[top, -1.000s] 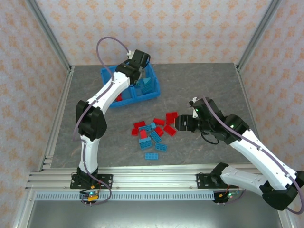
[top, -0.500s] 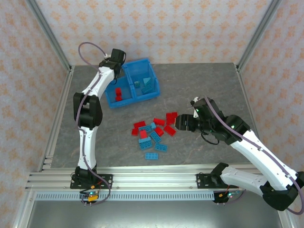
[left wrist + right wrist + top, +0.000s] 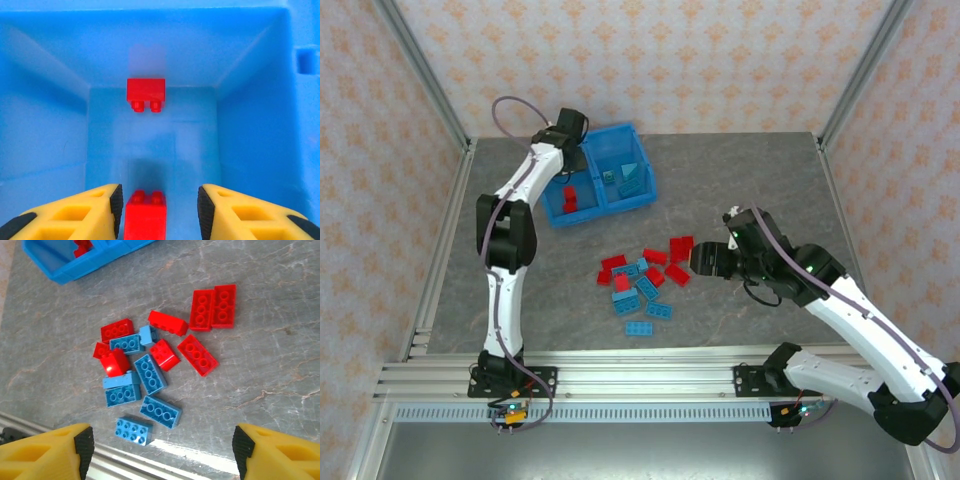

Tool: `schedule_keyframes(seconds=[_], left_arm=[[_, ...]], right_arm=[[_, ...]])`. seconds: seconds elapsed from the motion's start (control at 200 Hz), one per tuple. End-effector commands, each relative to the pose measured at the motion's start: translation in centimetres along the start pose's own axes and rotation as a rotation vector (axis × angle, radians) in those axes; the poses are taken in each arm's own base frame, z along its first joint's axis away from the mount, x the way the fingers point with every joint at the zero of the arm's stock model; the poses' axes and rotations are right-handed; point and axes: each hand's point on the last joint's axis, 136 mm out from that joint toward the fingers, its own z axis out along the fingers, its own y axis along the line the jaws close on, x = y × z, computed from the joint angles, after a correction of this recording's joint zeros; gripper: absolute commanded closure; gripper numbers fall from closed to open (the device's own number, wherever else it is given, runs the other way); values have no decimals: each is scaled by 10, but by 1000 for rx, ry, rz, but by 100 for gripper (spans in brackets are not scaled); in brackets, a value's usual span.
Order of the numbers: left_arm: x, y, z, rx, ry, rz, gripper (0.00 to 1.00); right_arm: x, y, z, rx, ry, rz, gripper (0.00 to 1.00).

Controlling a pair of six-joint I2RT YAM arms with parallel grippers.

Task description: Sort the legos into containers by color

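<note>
Legos (image 3: 150, 373) — red, light-blue, studded.

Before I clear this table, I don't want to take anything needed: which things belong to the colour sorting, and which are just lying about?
Part of the job:
- bright red plastic studded bricks
- light blue plastic studded bricks
- bright blue plastic two-compartment bin

Just there:
- silver aluminium frame rail
- grey stone-patterned tabletop
</note>
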Motion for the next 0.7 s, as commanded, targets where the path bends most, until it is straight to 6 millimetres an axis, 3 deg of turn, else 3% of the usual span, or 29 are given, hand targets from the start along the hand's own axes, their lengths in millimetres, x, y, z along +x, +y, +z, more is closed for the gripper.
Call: schedule_keyframes(seconds=[0.0, 0.035, 0.04, 0.095, 0.115, 0.2, 0.295, 0.4, 0.536, 0.611, 0.696], left_arm=[[-35, -13, -100, 212, -144, -59, 54], [-29, -22, -111, 290, -144, -57, 54], [-32, -22, -125, 316, -165, -60, 54], [-21, -34, -152, 446, -175, -26, 53], [-19, -37, -171, 493, -195, -10, 53], [13, -45, -220, 611, -230, 148, 52], [70, -58, -270, 731, -253, 424, 50], [145, -62, -309, 851, -232, 727, 42], [237, -48, -335, 1033, -232, 1093, 21], [267, -35, -334, 1059, -244, 1193, 14], [286, -21, -330, 1060, -241, 1233, 11]], right_arm=[[-6, -23, 10, 110, -68, 41, 22], [-6, -31, 16, 148, -75, 48, 20], [-6, -32, 17, 153, -77, 48, 19], [-6, -41, 25, 195, -78, 55, 16], [-5, -44, 29, 209, -73, 56, 16], [-3, -50, 49, 227, -34, 62, 14], [1, -52, 78, 209, 43, 79, 14], [1, -55, 111, 205, 122, 92, 18], [-5, -45, 146, 179, 201, 72, 22], [-8, -36, 161, 154, 234, 64, 27], [-13, -30, 174, 147, 240, 54, 34]])
